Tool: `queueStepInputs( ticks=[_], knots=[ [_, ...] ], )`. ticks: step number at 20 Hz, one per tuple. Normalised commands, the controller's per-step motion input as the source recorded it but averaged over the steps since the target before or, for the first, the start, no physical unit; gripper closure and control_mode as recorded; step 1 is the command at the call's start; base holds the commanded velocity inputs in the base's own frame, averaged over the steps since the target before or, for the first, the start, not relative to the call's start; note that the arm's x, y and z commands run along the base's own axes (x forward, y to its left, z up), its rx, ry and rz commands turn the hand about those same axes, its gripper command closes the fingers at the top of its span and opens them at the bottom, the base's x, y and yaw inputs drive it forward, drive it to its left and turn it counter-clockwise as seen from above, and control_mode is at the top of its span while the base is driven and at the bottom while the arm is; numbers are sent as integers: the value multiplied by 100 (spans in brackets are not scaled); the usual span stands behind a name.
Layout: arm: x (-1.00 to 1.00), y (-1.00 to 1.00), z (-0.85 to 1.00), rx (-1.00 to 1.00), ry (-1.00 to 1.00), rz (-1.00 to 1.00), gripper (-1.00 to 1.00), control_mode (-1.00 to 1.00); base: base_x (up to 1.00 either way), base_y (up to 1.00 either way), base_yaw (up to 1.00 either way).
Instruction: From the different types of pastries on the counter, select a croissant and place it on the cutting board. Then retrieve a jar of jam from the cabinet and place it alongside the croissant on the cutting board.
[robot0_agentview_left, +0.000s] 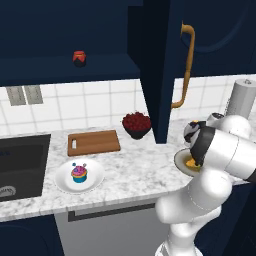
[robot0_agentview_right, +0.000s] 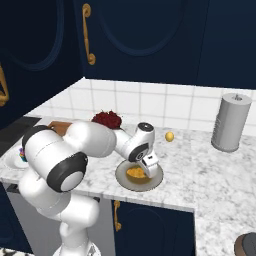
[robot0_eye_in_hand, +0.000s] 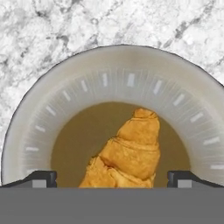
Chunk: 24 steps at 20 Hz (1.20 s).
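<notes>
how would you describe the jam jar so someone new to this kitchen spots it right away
Look above the marble counter to the open navy cabinet. On its shelf, above the wooden cutting board, stands the jam jar. It is small, squat and dark with a red lid, alone on that shelf.

White-grey speckled marble counter (robot0_agentview_left: 135, 172) running along the tiled wall, black sink (robot0_agentview_left: 20, 162) set into its left end. Lying directly on it: flat rectangular brown wooden cutting board (robot0_agentview_left: 93, 142) near the wall, bare, slot hole at its left end; dark bowl of red berries (robot0_agentview_left: 136, 124) just right of the board; round white plate (robot0_agentview_left: 80, 176) toward the front edge, bearing a pink-frosted cupcake in a blue wrapper (robot0_agentview_left: 79, 173). Further right, round grey-rimmed plate with a brown centre (robot0_agentview_right: 139, 176) at the front edge, carrying a golden-orange crescent croissant (robot0_eye_in_hand: 127, 151). Behind it, small yellow rounded item (robot0_agentview_right: 170, 136) near the wall. Upright grey cylindrical roll (robot0_agentview_right: 230, 121) at the far right.
</notes>
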Motion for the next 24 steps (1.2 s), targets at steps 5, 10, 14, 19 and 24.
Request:
queueStepInputs(
  ticks=[5,10,14,19,24],
  knots=[
    [0,0,-27,0,0,-2,-100,-100,0,0,0],
    [0,0,-19,0,0,-2,-100,-100,0,0,0],
    [0,0,0,0,0,0,-100,-100,0,0,0],
    [0,0,-11,0,0,-1,-100,-100,0,0,0],
    [0,0,-20,0,1,-1,100,-100,0,0,0]
  ],
)
